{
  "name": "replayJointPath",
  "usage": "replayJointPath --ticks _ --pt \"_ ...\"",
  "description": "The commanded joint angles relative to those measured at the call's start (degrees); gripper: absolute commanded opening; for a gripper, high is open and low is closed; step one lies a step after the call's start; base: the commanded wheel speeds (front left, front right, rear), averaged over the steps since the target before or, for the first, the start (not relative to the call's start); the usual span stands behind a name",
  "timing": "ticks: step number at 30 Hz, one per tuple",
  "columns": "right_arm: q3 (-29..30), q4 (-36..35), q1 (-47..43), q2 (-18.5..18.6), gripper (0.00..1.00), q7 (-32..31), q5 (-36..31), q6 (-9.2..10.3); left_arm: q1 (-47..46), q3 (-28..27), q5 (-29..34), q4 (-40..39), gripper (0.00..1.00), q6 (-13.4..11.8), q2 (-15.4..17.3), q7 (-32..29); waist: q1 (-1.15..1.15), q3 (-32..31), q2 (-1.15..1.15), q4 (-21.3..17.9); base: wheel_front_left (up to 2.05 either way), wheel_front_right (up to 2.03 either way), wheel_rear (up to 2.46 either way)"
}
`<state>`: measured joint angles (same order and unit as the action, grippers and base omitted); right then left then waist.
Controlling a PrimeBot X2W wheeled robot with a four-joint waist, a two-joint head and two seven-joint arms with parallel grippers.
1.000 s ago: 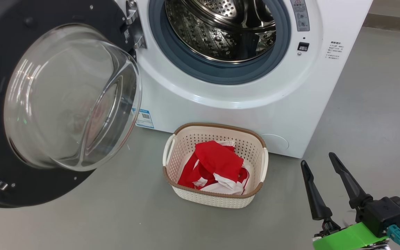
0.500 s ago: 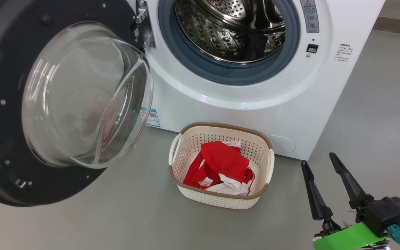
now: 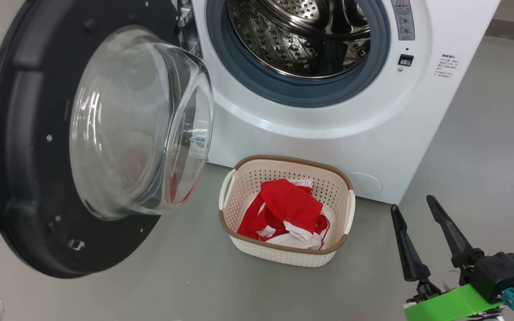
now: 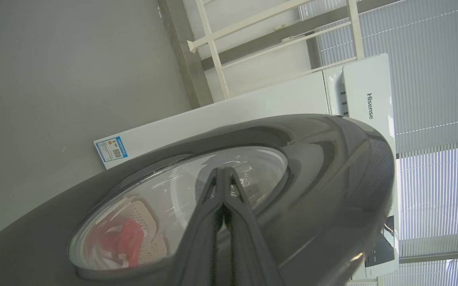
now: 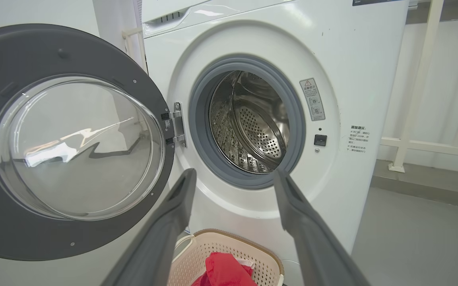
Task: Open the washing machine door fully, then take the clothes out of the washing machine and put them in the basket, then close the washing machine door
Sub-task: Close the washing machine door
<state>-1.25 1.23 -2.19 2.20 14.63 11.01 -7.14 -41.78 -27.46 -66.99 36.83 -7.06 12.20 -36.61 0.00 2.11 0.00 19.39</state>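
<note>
In your head view the washing machine door [image 3: 29, 133] stands swung out left of the washing machine [image 3: 328, 138], whose drum [image 3: 301, 40] shows bare steel. The clothes [image 3: 290, 207] lie in the basket [image 3: 283, 250] on the floor [image 3: 194, 285] just before the machine. Your right tool [image 3: 411, 203] hovers at the lower right, fingers apart. In the left wrist view your left tool [image 4: 223, 174] is pressed together, pointing at the door's outer face. The right wrist view looks between spread fingers at the open drum.
</note>
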Motion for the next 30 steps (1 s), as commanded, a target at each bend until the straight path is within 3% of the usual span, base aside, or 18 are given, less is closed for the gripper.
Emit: replayJointPath --ticks 1,19,30 --pt "-1.39 -1.41 1.69 0.67 1.0 0.35 0.3 -0.35 0.71 -0.34 -0.9 -2.44 0.0 0.17 1.49 -0.98 0.0 0.05 0.0 -0.02 0.0 0.0 0.0" --pt "-0.83 -1.79 2.54 0.67 1.0 0.36 0.65 -0.35 9.22 2.73 -4.22 -21.86 0.0 -2.59 -7.05 -6.82 0.0 1.2 0.0 -1.25 0.0 0.0 0.0" --pt "-0.74 -1.83 2.62 0.67 1.0 0.37 1.05 -0.35 12.34 7.09 -5.94 -27.58 0.0 -4.25 -8.99 -6.52 0.0 1.37 0.0 -2.65 0.0 0.0 0.0"
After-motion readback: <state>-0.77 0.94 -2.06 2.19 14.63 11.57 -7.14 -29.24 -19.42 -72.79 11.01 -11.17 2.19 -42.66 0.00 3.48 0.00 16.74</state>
